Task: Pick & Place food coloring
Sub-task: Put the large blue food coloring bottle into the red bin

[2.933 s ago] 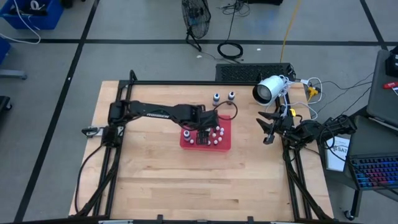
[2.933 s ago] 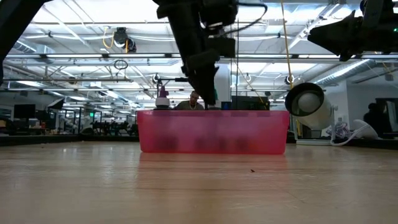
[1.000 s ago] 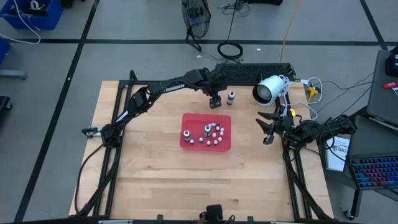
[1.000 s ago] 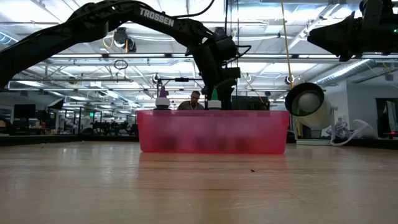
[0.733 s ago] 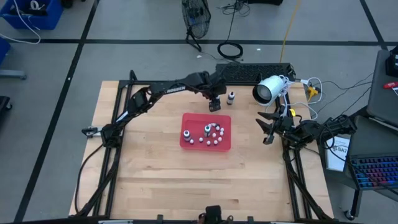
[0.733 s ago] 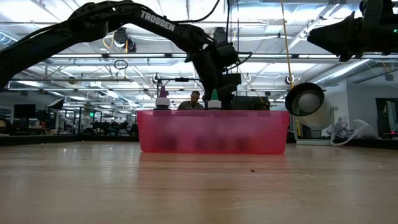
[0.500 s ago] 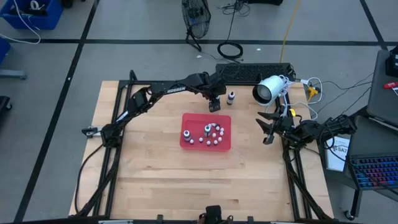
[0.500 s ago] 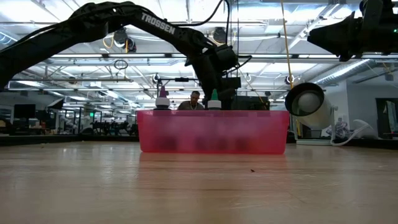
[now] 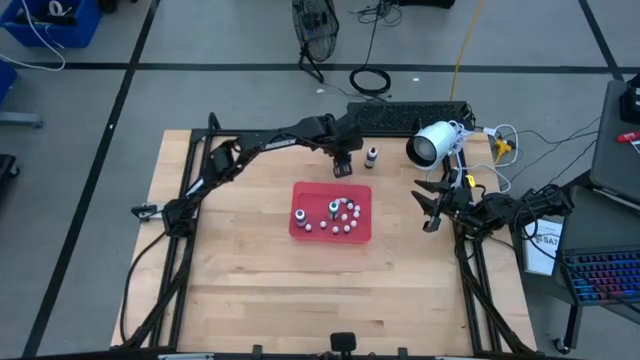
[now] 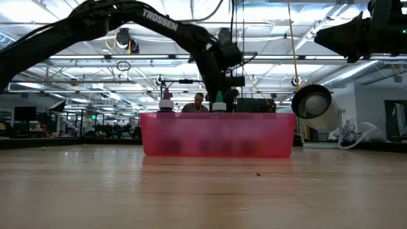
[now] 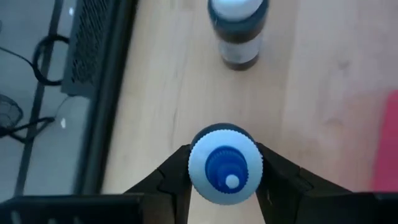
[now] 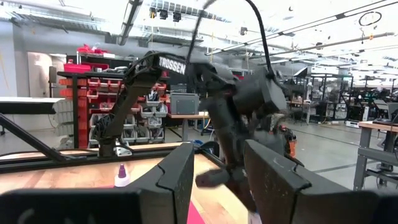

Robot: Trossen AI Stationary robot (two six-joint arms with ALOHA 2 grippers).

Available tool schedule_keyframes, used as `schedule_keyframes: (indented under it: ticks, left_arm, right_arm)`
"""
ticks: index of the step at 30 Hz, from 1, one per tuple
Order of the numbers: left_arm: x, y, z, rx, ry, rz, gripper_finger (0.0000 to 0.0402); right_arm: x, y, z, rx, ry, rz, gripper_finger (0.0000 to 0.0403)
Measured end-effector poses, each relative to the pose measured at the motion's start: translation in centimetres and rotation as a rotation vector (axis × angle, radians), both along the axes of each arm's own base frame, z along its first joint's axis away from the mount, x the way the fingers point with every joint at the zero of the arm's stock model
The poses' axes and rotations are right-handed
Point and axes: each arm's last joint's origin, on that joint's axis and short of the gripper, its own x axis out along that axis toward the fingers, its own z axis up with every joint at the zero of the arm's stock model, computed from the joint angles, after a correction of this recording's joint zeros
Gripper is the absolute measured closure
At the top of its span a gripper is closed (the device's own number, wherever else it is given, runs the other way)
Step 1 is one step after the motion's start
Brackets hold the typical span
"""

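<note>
The left claw (image 9: pixel 343 166) is clenched on a food coloring bottle (image 11: pixel 225 165) with a blue tip and white cap, its fingers (image 11: pixel 166 180) pressing the cap from both sides. It sits at the far edge of the tabletop (image 9: pixel 250 280), at about 12 o'clock from the red bin (image 9: pixel 361 232). A second bottle (image 9: pixel 371 156) stands just beside it at 2 o'clock. Two more bottles (image 9: pixel 333 209) stand inside the bin among small white balls (image 9: pixel 345 225). The right claw (image 9: pixel 430 222) waits, parted and holding nothing, at 3 o'clock from the bin.
</note>
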Motion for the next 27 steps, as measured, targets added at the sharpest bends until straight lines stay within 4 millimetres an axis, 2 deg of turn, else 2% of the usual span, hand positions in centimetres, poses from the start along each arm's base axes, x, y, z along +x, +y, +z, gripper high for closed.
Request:
schedule_keyframes:
  ticks: [6,11,14,17,20,27]
  left_arm:
    - [-2.5,-2.6,6.3,-0.002,0.008,-0.035,0.0261]
    - [-6.2,-6.4,12.0,-0.033,0.053,-0.045,0.0261]
    - [-7.9,-8.8,14.3,-0.047,0.036,-0.056,0.0261]
    - [-9.1,-10.5,14.8,-0.073,0.014,-0.081,0.0261]
    - [-10.4,-11.4,13.9,-0.089,-0.008,-0.082,0.0262]
    - [-12.4,-11.4,8.0,-0.183,-0.151,-0.102,0.0262]
  right_arm:
    - [0.0,0.0,0.0,0.000,0.000,0.000,0.0271]
    - [0.0,0.0,0.0,0.000,-0.001,0.000,0.0271]
    - [0.0,0.0,0.0,0.001,-0.002,0.000,0.0271]
    - [0.0,0.0,0.0,0.001,-0.002,0.000,0.0271]
    - [0.0,0.0,0.0,0.001,-0.001,0.000,0.0271]
    - [0.0,0.0,0.0,0.000,-0.001,0.000,0.0271]
